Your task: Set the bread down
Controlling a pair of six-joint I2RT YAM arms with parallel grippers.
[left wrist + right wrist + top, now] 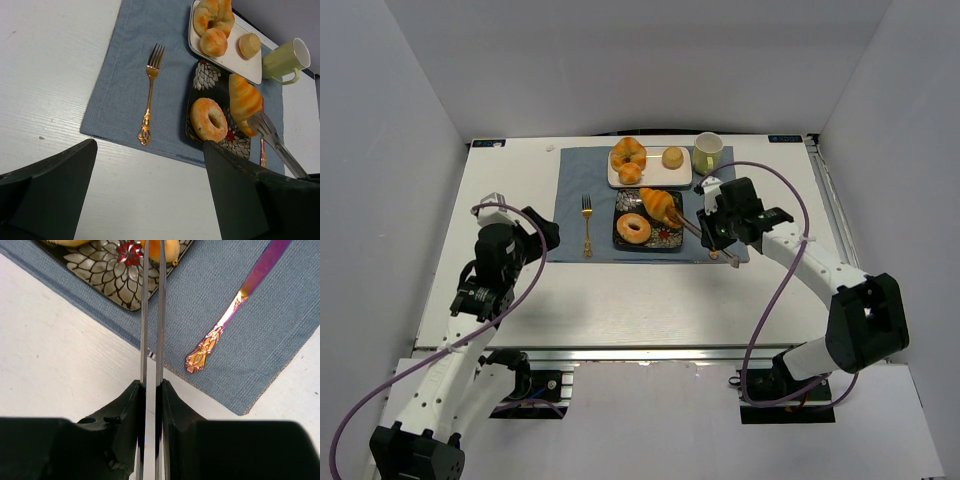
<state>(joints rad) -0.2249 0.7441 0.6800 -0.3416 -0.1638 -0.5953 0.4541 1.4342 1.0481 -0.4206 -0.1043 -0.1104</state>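
The croissant (660,204) is golden-orange, ridged and tapered at both ends. It lies slantwise on the right half of a black flower-patterned plate (665,241), just beside a sugar-dusted doughnut (635,228) on the plate's left half. The plate sits on a blue placemat (575,170) in the middle of the white counter (620,300).

The right fingers (125,410) are pressed tight on the handle of metal tongs (152,315). The two tong arms run forward almost together to the croissant. In the left wrist view the forked tong tip (265,127) rests against the croissant's near end (245,100). Whether the tip pinches the pastry cannot be told.

The left fingers (55,185) stand wide apart with nothing between them, held over the bare counter short of the placemat's near-left corner.

There are five baked pieces in all. Two are on the black plate. Three are on a white oblong plate (655,181) just behind it: a curled golden pastry (628,152), a round bun (631,173) and a smaller pale bun (672,157). There are two plates and one gold fork (587,225), which lies on the placemat left of the black plate. One iridescent utensil (225,320) lies on the mat to the plate's right. One pale green mug (708,152) stands beside the white plate's right end, and there is one pair of tongs.
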